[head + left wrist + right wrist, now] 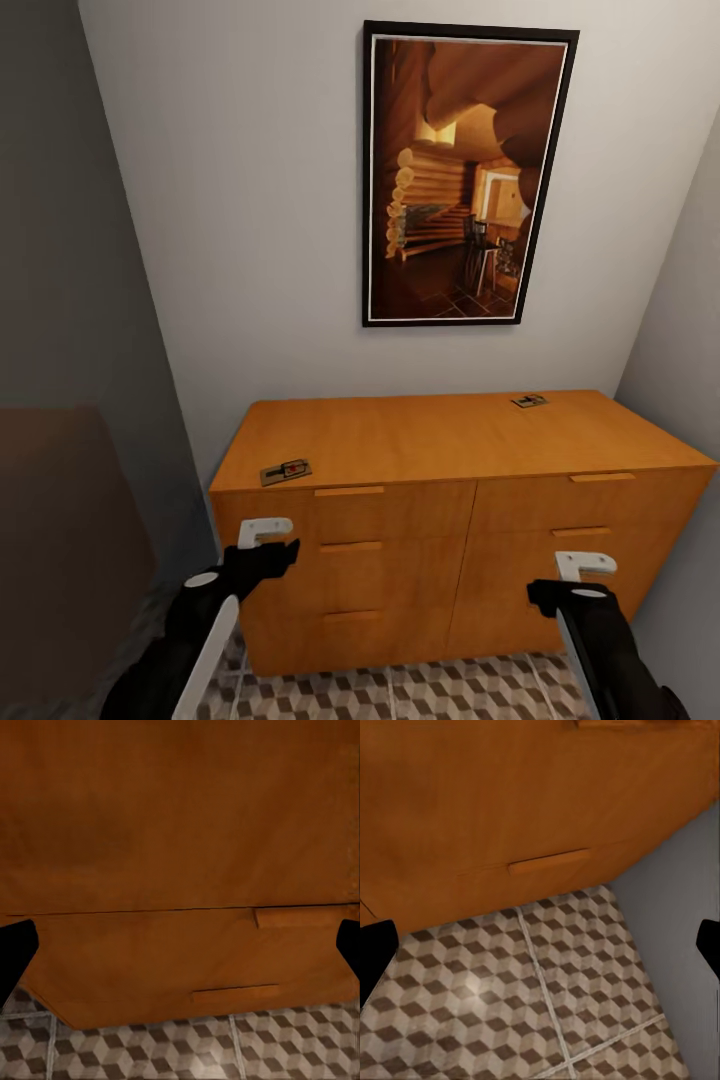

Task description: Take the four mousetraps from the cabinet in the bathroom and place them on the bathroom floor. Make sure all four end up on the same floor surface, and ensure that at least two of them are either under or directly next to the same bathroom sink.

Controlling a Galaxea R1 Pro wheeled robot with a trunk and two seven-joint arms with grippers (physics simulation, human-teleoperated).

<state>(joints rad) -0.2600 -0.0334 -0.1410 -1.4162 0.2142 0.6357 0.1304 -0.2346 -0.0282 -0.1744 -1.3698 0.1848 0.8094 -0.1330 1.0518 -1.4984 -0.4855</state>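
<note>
Cabinet point(440, 500): straight ahead, against the wall.
Traps: one point(286, 471) at the top's front-left corner, another point(529, 401) near its back edge.
Left gripper point(262, 545): wide open, empty.
Right gripper point(570, 580): wide open, empty.
Floor point(532, 997): cube-patterned tiles.

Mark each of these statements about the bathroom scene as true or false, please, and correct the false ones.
1. Two mousetraps lie on top of the cabinet. True: one near the front left corner, one near the back right.
2. The left gripper holds a mousetrap. False: it is open and empty, in front of the drawers.
3. A framed picture hangs on the wall above the cabinet. True.
4. One cabinet drawer is pulled open. False: all the drawer fronts sit flush.
5. The right gripper rests on the cabinet top. False: it hangs lower, before the drawer fronts.
</note>
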